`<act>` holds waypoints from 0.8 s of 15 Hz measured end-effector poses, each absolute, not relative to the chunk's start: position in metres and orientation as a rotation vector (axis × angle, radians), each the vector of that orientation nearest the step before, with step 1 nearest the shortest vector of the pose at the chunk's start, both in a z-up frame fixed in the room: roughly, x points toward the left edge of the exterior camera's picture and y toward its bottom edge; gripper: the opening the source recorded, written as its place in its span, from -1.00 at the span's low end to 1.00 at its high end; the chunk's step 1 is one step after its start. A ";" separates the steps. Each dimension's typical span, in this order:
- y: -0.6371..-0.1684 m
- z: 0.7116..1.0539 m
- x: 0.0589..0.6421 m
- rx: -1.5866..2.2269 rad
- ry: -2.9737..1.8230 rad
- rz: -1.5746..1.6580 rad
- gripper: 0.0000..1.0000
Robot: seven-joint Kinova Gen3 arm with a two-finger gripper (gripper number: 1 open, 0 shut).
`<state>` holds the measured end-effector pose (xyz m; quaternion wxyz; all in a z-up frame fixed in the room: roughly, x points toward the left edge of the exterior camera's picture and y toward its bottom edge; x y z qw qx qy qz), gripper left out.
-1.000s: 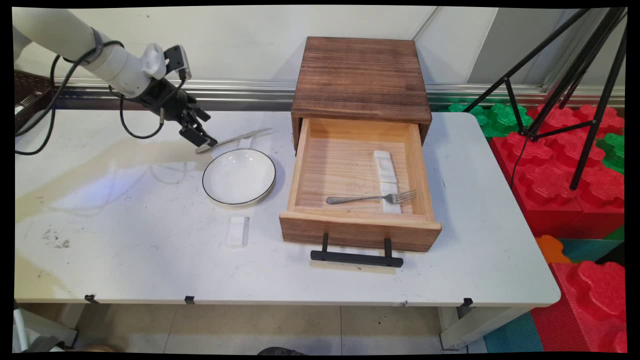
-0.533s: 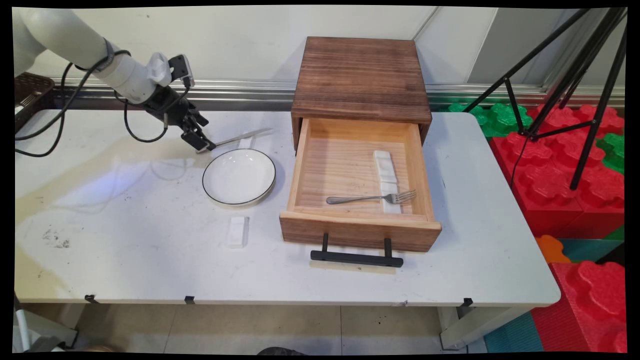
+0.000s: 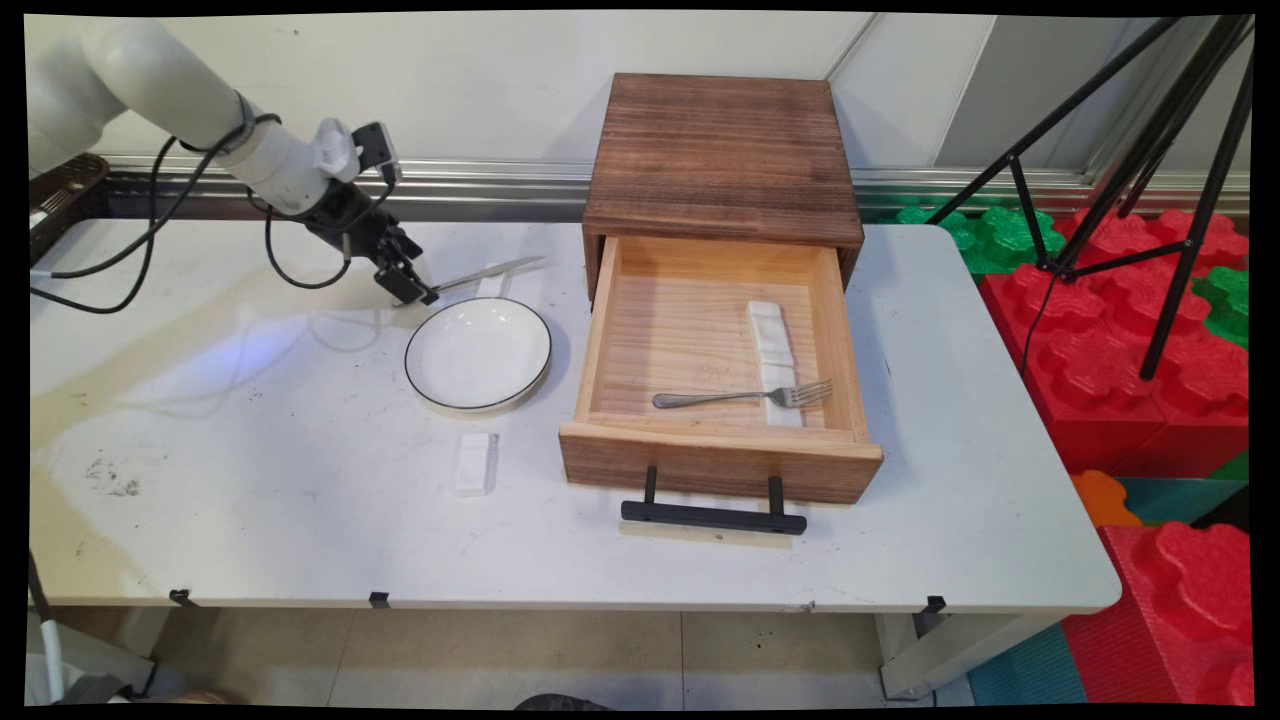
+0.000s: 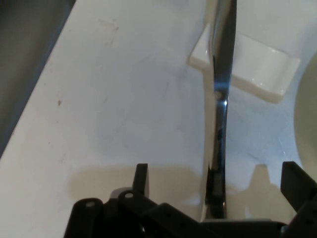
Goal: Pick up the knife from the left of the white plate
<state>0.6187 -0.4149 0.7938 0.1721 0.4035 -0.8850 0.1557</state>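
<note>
The knife (image 4: 219,119) handle lies between the wide-open fingers (image 4: 141,181), its blade across a white rest (image 4: 257,69) beside the plate (image 3: 478,353).

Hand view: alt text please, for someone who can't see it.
The open gripper straddles the handle end of a table knife on the white table. The knife runs away from the camera, and its far part lies across a small white rest. The plate's rim shows at the right edge.
</note>
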 end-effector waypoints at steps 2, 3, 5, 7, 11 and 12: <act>-0.419 0.791 0.618 1.136 -2.508 0.436 1.00; -0.422 0.789 0.617 1.127 -2.505 0.432 1.00; -0.425 0.787 0.616 1.112 -2.500 0.425 1.00; -0.428 0.785 0.615 1.099 -2.496 0.418 1.00; -0.433 0.782 0.616 1.077 -2.491 0.405 1.00; -0.434 0.781 0.616 1.073 -2.490 0.403 1.00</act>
